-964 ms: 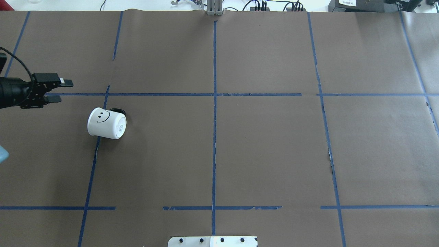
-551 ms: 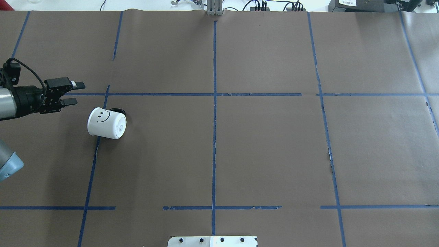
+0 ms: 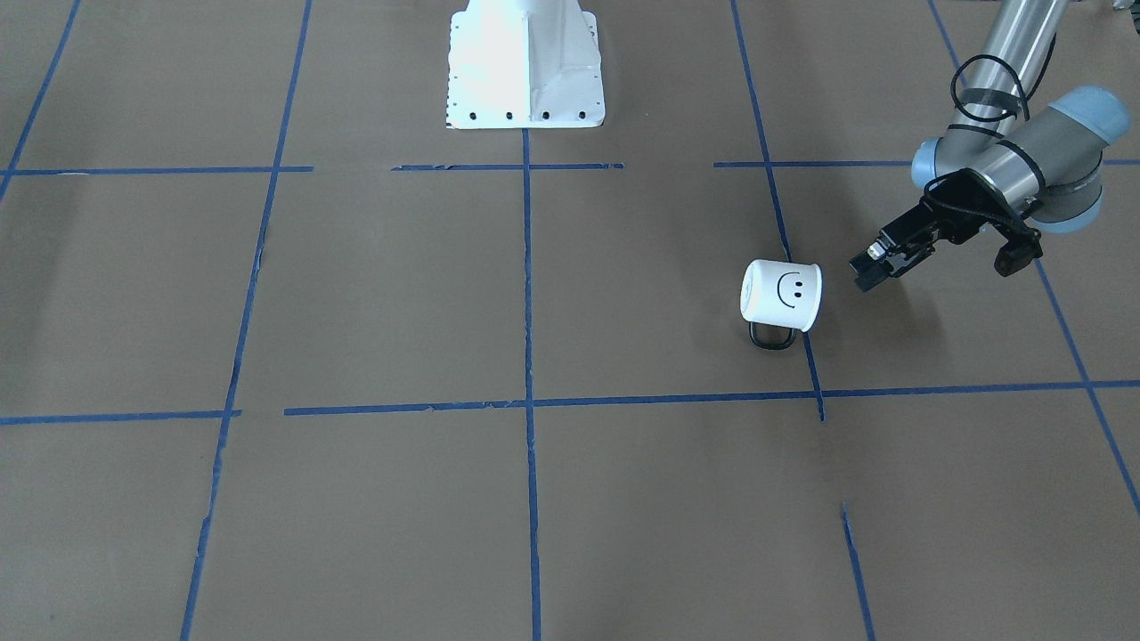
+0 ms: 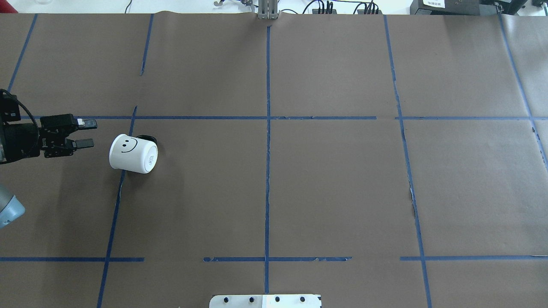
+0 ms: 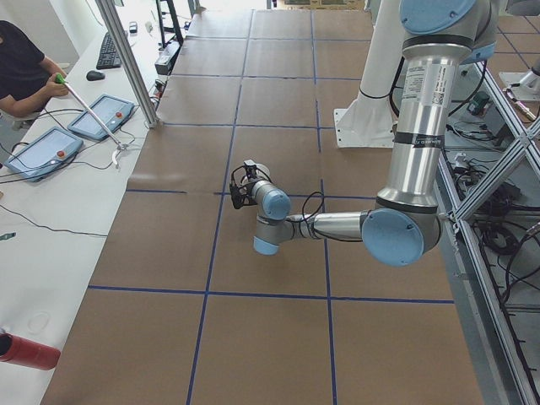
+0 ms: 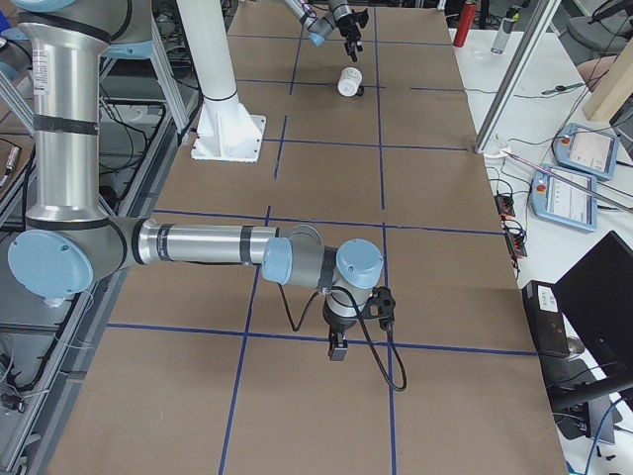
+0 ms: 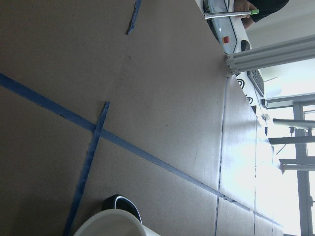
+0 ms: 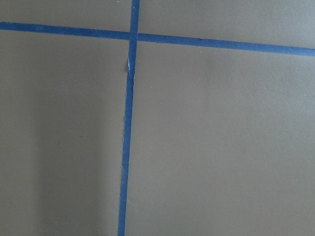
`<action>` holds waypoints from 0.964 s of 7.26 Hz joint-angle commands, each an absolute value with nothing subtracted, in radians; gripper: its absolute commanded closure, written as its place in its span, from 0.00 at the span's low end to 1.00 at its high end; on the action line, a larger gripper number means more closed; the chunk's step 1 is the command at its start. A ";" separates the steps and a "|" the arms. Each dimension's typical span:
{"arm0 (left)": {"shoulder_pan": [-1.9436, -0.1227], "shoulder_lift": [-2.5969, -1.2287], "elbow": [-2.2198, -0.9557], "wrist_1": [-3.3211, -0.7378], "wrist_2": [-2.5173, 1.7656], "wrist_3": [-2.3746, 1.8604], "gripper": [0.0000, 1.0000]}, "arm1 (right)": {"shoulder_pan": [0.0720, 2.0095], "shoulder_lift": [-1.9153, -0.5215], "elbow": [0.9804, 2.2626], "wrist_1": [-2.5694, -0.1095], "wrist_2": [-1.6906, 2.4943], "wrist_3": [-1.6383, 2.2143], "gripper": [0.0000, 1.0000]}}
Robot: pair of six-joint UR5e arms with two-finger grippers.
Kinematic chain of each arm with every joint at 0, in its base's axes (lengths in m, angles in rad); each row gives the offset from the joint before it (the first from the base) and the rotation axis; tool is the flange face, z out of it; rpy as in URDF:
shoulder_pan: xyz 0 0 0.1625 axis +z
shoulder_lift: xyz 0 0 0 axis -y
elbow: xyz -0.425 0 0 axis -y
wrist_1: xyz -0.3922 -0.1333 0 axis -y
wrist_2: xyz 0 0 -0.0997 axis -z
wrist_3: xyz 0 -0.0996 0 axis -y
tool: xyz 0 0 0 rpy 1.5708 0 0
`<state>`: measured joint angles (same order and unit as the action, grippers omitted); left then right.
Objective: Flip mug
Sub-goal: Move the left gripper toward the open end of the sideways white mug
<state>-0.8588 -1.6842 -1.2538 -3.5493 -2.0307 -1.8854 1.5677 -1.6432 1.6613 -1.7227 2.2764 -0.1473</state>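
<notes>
The white mug (image 4: 133,154) with a black smiley face lies on its side on the brown paper, base toward the table's middle. Its black handle (image 3: 770,336) rests on the side away from the robot. The mug also shows in the front-facing view (image 3: 782,296), the right view (image 6: 348,80), and at the bottom of the left wrist view (image 7: 108,227). My left gripper (image 4: 87,133) is open and empty, a short way from the mug's mouth end; it also shows in the front-facing view (image 3: 862,271). My right gripper (image 6: 336,348) points down at the paper far from the mug; I cannot tell its state.
Blue tape lines (image 4: 267,117) divide the brown paper into squares. The white robot base plate (image 3: 525,62) sits at the robot's edge. Operator pendants (image 5: 51,148) and a person sit beyond the table's far edge.
My left gripper has come in from the left edge toward the mug and shifted closer to the robot's side. The mug has not moved.
</notes>
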 commanded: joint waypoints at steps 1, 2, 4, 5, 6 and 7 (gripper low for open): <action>-0.856 -1.710 -1.207 -3.608 -2.059 -1.905 0.01 | 1.568 -1.643 1.661 -1.723 2.276 -0.147 0.00; -0.856 -1.719 -1.183 -3.629 -2.062 -1.905 0.01 | 1.568 -1.643 1.660 -1.723 2.276 -0.147 0.00; -0.856 -1.784 -1.102 -3.654 -2.060 -1.894 0.02 | 1.568 -1.643 1.661 -1.723 2.276 -0.147 0.00; -0.851 -1.786 -1.100 -3.654 -2.060 -1.894 0.03 | 1.568 -1.643 1.661 -1.723 2.276 -0.147 0.00; -0.826 -1.786 -1.094 -3.655 -2.057 -1.887 0.03 | 1.568 -1.643 1.661 -1.723 2.276 -0.147 0.00; -0.822 -1.795 -1.094 -3.655 -2.056 -1.887 0.03 | 1.568 -1.643 1.661 -1.723 2.276 -0.147 0.00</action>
<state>-0.8338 -1.7856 -1.0981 -3.6545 -2.0577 -1.8895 1.5677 -1.6429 1.6612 -1.7226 2.2764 -0.1473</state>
